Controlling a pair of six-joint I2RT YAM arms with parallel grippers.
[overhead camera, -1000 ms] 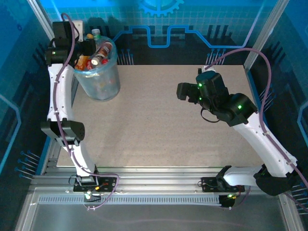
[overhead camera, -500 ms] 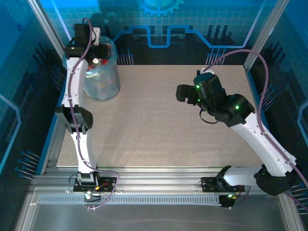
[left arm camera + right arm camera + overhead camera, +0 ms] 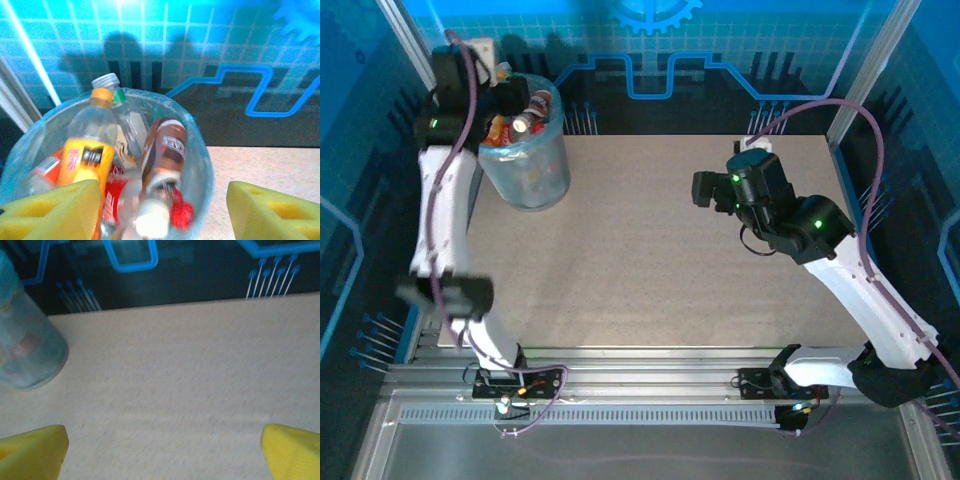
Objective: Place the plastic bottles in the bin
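The table (image 3: 650,250) has a pale, speckled beige top. The bin (image 3: 528,178) stands upright on it, near the far left corner.

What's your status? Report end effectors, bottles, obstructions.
Left end effector open, over bin. Right end effector open over table, holding nothing. Bottles piled in bin. No obstruction seen.

You see bright cyan glare on the tiled back wall (image 3: 150,15), with soft shadows below it. The white left arm (image 3: 445,295) is blurred at its elbow; the round translucent pale-blue bin (image 3: 25,350) looks unfocused.
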